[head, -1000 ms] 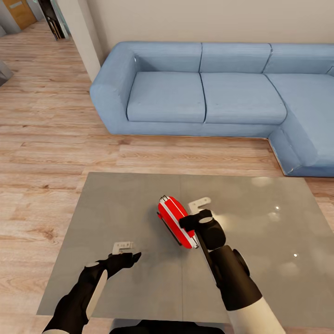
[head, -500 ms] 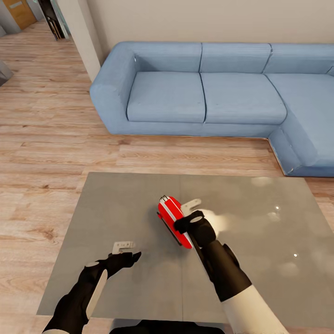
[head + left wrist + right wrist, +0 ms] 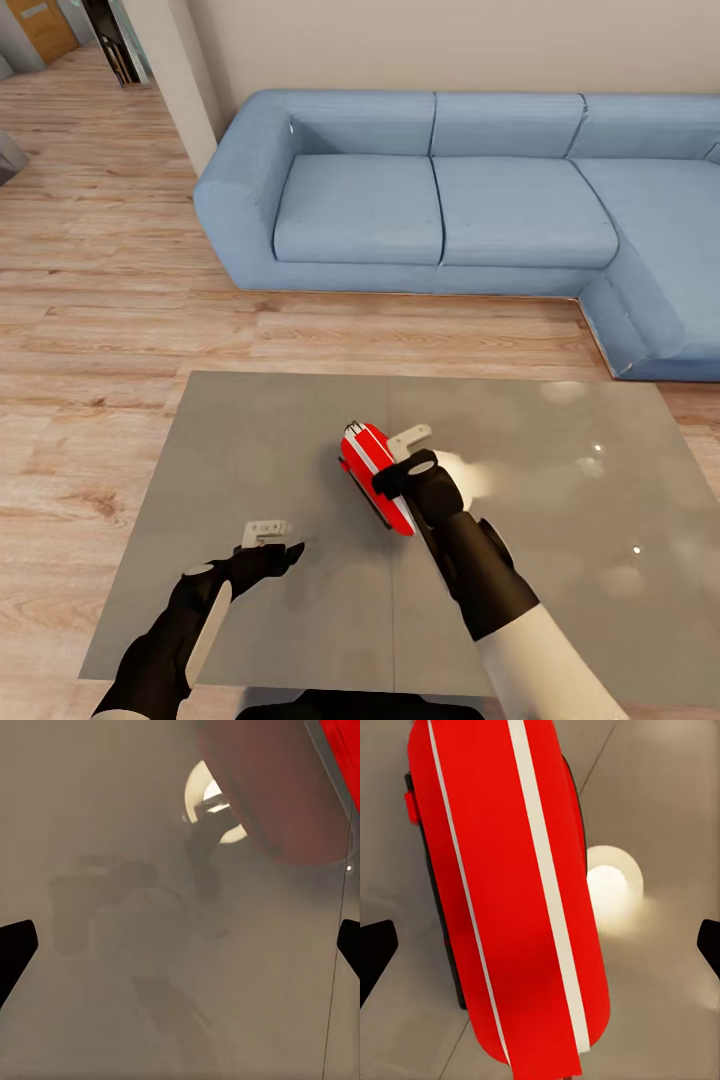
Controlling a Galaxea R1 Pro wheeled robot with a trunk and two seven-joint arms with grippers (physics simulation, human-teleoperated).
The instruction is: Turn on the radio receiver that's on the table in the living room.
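The radio (image 3: 375, 475) stands on edge on the worktop (image 3: 250, 450), long axis running near-right to far-left; both jaws apart.

The right claw (image 3: 405, 452) covered the near right part of the radio (image 3: 372, 470) in the head view, so its dial and grille were hidden and contact could not be judged. In the right wrist view the radio (image 3: 510, 900) ran past the frame edge. The sofa (image 3: 430, 190) was cut off at the right, and so was the tabletop (image 3: 280, 440). In the left wrist view the radio (image 3: 341, 735) showed as a cropped corner.
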